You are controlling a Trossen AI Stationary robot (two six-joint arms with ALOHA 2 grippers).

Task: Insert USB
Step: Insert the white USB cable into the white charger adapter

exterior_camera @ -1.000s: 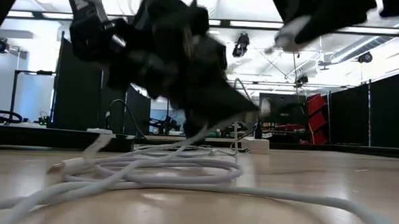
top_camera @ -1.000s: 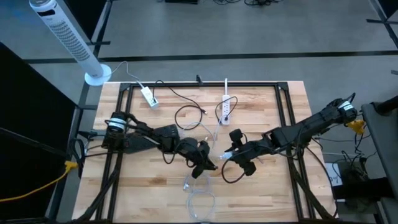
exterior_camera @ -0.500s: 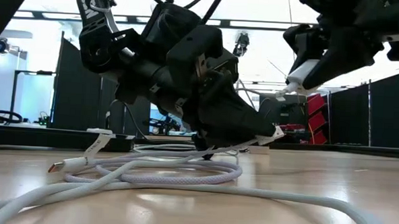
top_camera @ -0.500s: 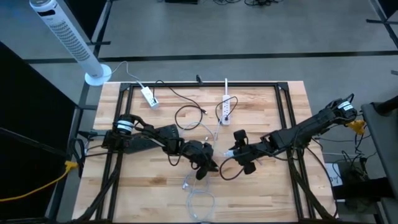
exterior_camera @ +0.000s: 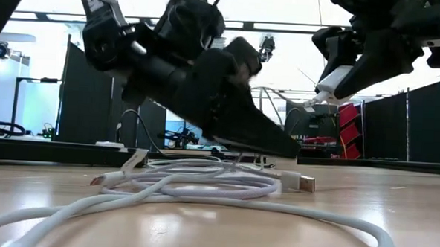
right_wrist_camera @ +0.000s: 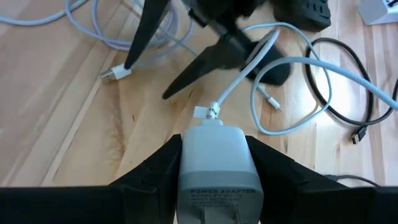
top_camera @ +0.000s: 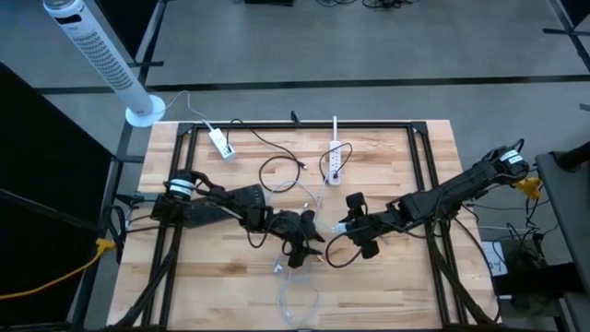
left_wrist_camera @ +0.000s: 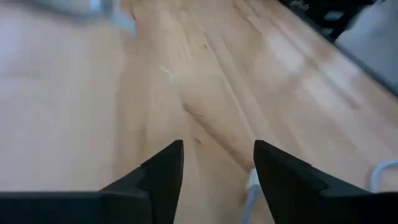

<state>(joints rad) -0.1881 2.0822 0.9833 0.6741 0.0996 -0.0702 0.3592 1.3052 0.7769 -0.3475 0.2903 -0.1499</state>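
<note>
A white USB cable lies coiled on the table (top_camera: 297,297). Its metal plug (right_wrist_camera: 115,73) (exterior_camera: 305,184) rests flat on the wood, just off one fingertip of my left gripper (top_camera: 307,255). That gripper (left_wrist_camera: 217,168) is open and low over the table, with only a strand of white cable (left_wrist_camera: 252,185) showing between its fingers. My right gripper (top_camera: 344,224) is shut on a white power adapter (right_wrist_camera: 217,163), held above the table to the right of the plug. A white cable (right_wrist_camera: 245,68) runs from the adapter's front face. My right gripper pinches the power adapter by its two side faces (right_wrist_camera: 186,158) between the two fingers. The adapter's front face points away from the wrist and its pronged end toward it. The fingers slant down toward the table's left. The adapter is lifted clear of the table (exterior_camera: 332,82).
A white power strip (top_camera: 336,161) lies at the far middle, with a small white charger (top_camera: 221,143) at the far left. Black cables (top_camera: 277,171) loop between them. A black frame (top_camera: 184,138) edges the table, and a white tower fan (top_camera: 101,55) stands beyond its far left corner.
The plug end of the white cable was up at my left gripper's fingertips half a second ago and now lies on the table. The coil has shifted with it. My right gripper came down a little with the adapter, then kept still.
</note>
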